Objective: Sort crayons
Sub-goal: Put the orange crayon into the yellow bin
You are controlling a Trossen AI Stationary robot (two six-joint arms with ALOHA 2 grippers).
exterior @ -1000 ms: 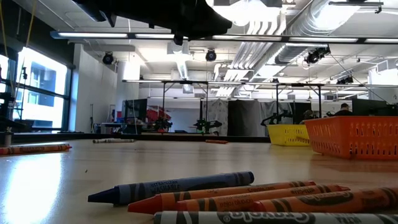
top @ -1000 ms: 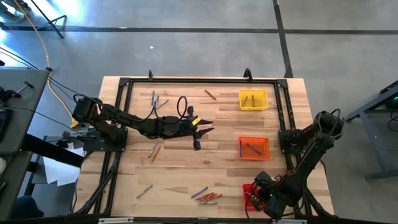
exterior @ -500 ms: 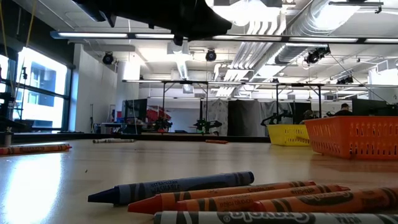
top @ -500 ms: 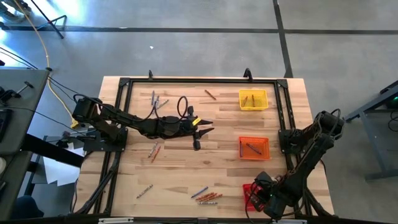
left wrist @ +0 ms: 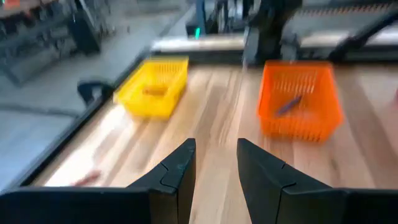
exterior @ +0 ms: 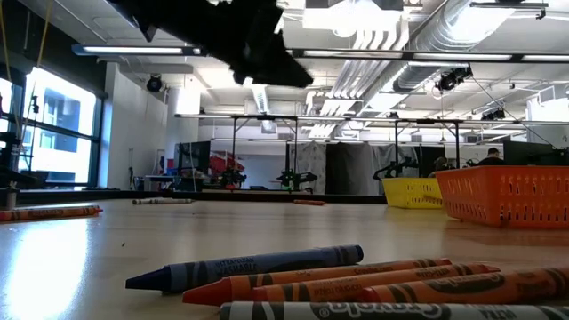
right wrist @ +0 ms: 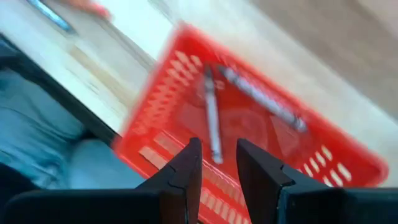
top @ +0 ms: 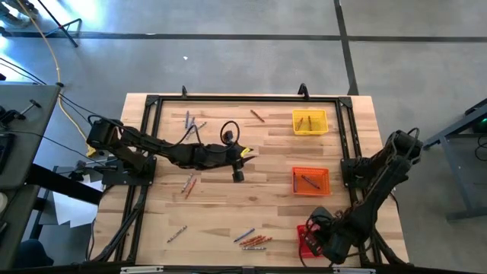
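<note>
Yellow tray (top: pixel 310 122), orange tray (top: pixel 311 180) (far side), crayons (top: pixel 253 240) near.

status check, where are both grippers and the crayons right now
Left gripper mid-table, jaws apart, empty. Right gripper over red tray, jaws apart, two crayons lying inside. Loose crayon cluster at near edge. Nothing in the way.

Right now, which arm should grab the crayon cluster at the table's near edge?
Probably the right. Its claw hangs open and empty over the red tray, right beside the crayon cluster. The left claw, also open and empty, is up at mid-table, farther from that cluster.
</note>
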